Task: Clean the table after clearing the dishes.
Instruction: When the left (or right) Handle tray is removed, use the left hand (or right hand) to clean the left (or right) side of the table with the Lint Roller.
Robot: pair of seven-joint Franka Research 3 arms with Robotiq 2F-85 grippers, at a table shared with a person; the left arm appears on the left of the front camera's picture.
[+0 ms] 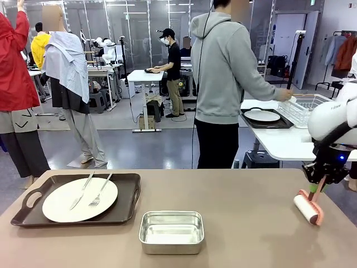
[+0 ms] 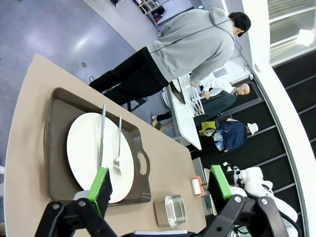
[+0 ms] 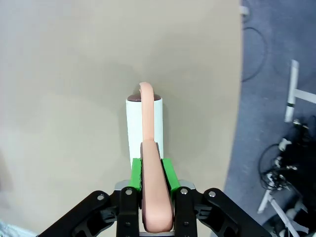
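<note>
Open workshop floor, with a white side table (image 1: 290, 142) at far right. The table (image 1: 251, 223) spans the foreground, its brown top bare across the middle and far side. A person in a grey hoodie (image 1: 223, 84) stands beyond its far edge, one hand (image 1: 285, 95) at a wire dish rack (image 1: 301, 109) on the side table.

Clearing is judged partly done. One dark tray (image 1: 248, 120) with a white plate (image 1: 262, 115) sits on the side table. A second tray (image 1: 33, 215) is on the table at near left, carrying a plate (image 1: 61, 204), knife (image 1: 82, 190) and fork (image 1: 99, 192). A steel pan (image 1: 170, 231) stands near the middle.

Cleaning is barely begun, if at all. The right gripper (image 1: 315, 187) is clamped on the pink handle of a lint roller (image 1: 308, 207), whose white roll looks to be touching the table at its right edge. The left gripper (image 2: 159, 173) is held up off to the side of the near-left tray with jaws wide apart, holding nothing.
</note>
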